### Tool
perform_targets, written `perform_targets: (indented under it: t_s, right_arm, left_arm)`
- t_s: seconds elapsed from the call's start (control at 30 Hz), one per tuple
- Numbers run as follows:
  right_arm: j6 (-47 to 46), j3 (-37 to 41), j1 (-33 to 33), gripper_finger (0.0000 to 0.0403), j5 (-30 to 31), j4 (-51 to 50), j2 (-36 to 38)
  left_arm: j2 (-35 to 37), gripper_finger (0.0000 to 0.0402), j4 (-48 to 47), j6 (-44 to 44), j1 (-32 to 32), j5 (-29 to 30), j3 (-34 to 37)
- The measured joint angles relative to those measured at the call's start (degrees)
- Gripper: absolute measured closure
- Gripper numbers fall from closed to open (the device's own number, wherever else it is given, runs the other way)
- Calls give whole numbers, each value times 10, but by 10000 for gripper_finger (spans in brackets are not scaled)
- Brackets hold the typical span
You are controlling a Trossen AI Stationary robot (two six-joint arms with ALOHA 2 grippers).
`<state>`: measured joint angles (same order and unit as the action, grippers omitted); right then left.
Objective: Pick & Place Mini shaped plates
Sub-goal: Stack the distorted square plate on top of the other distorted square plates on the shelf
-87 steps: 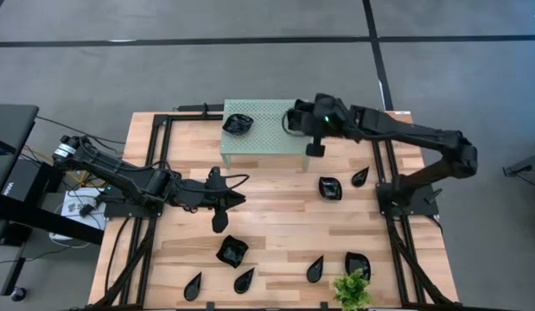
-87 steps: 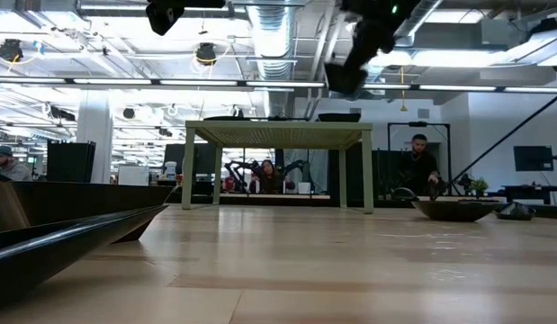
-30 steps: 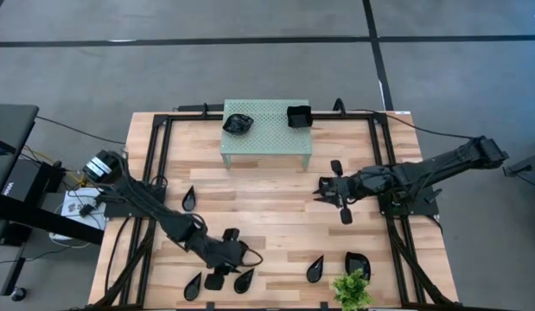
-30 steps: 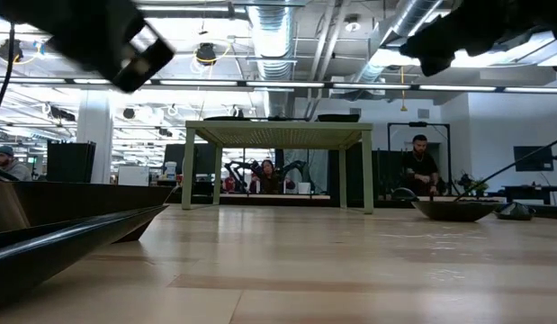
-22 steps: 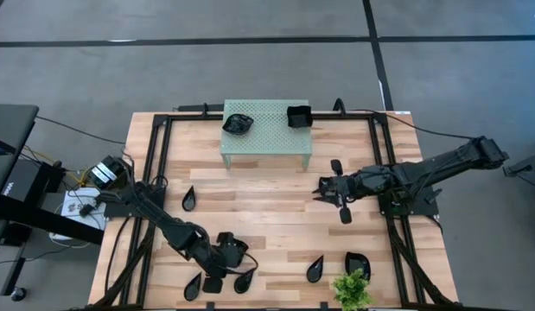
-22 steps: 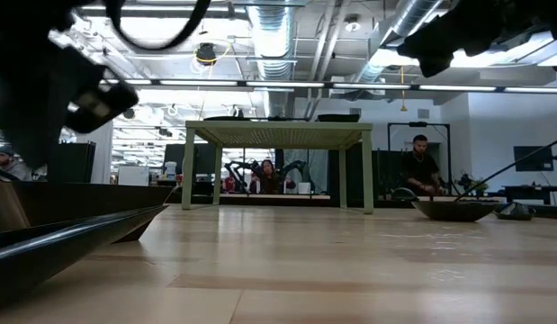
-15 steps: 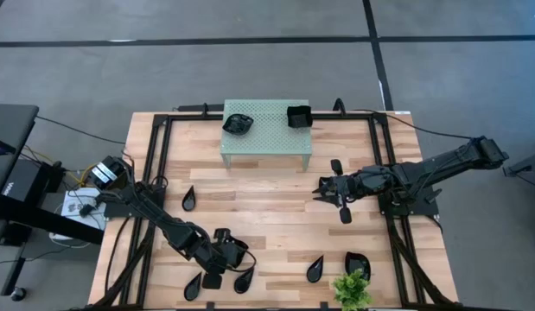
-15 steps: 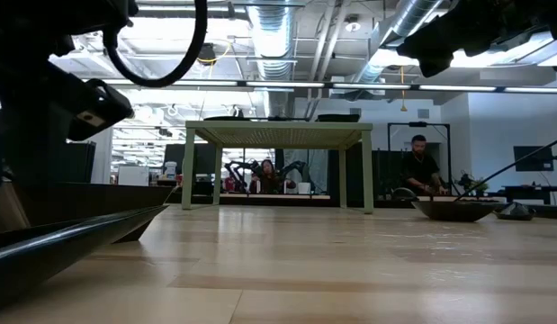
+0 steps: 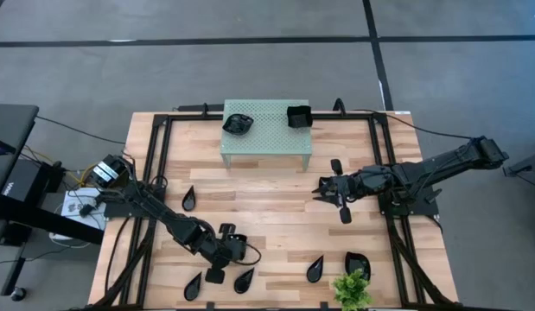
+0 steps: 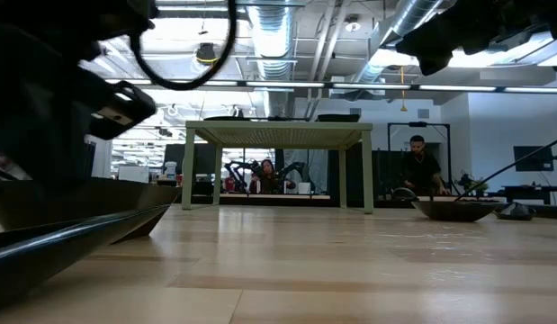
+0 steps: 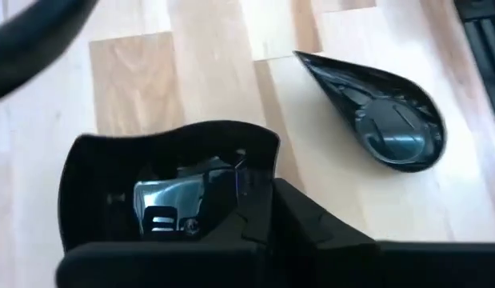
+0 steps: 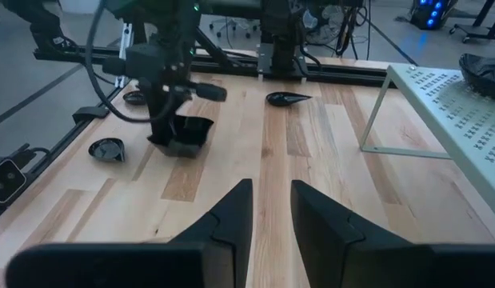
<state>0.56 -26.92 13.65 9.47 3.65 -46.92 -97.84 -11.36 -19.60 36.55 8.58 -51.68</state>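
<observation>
The left gripper [image 9: 231, 250] is closed on the rim of a square black plate [image 11: 163, 188] near the table's [image 9: 276, 207] front edge, with a teardrop plate [image 11: 379, 120] just beside it. The right gripper [image 9: 323, 188] hovers mid-table, its fingers [image 12: 231, 212] a narrow gap apart and holding nothing. Two more plates sit on the pale green perforated stand [image 9: 265, 130].

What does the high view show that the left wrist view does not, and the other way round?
Only the high view: the pale green stand carrying two plates, the plant, and the right gripper at mid-table. Only the left wrist view: the glossy inside of the square plate. Both: the left gripper shut on that plate's rim, with a teardrop plate beside it.
</observation>
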Motion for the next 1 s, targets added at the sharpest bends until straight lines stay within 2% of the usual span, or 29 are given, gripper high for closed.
perform_targets:
  t_s: [0.13, 0.3, 0.43, 0.53, 0.8, 1.0]
  right_arm:
    - [0, 0, 0, 321, 0, 5, 0]
    - [36, -1, 2, 321, -2, 51, -33]
    - [85, -1, 10, 318, -7, 133, -101]
    - [104, -17, 12, 305, -47, 166, -159]
    - [104, -120, 12, 236, -153, 129, -317]
    - [105, -187, 8, 214, -156, 111, -400]
  left_arm:
    - [1, 394, 2, 35, -17, -16, -2]
    - [20, 396, 6, 118, -42, -16, -45]
    - [36, 397, 2, 159, -71, -38, -58]
    - [45, 397, 1, 187, -95, -58, -58]
    - [65, 396, 30, 277, -139, -58, -58]
    - [68, 396, 28, 284, -146, -59, -58]
